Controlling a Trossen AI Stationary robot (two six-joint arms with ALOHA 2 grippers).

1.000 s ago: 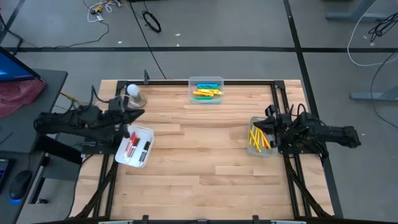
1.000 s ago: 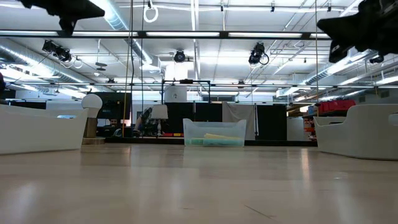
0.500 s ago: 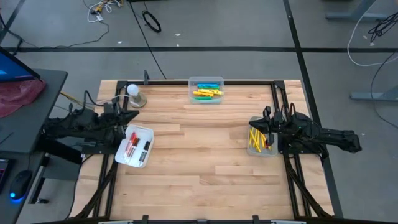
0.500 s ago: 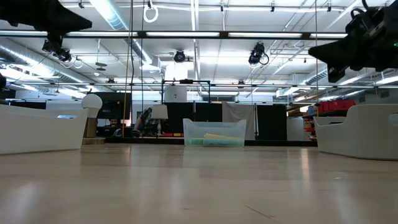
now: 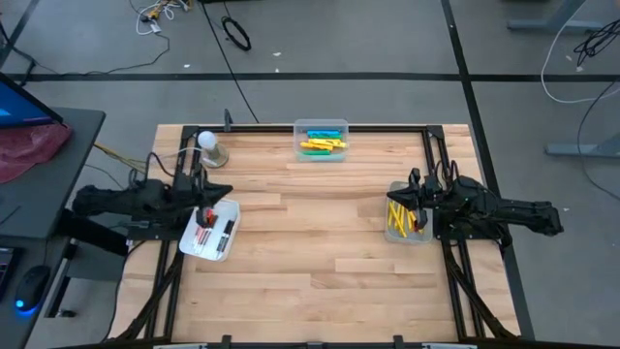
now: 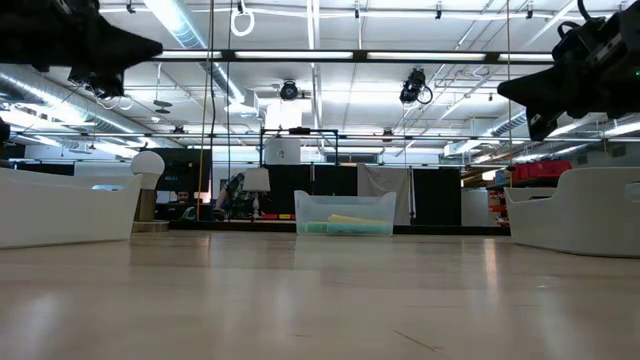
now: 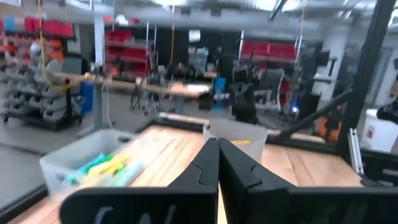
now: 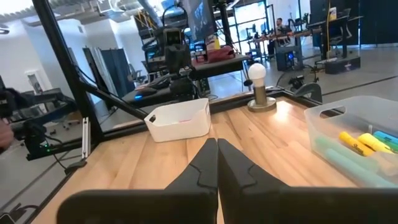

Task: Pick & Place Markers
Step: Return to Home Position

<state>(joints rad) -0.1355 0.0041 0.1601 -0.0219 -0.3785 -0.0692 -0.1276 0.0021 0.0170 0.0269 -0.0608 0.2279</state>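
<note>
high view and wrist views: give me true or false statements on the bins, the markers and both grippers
1. The white bin holds red and black markers. True.
2. The transparent bin is empty. False: yellow, green and blue highlighters lie in it.
3. The left gripper and the right gripper both have their fingers shut on nothing. True.
4. The left gripper is over the gray bin. False: it is at the white bin's edge, and the right gripper is at the gray bin.
5. A marker lies loose on the table. False: none shows outside the bins.
</note>
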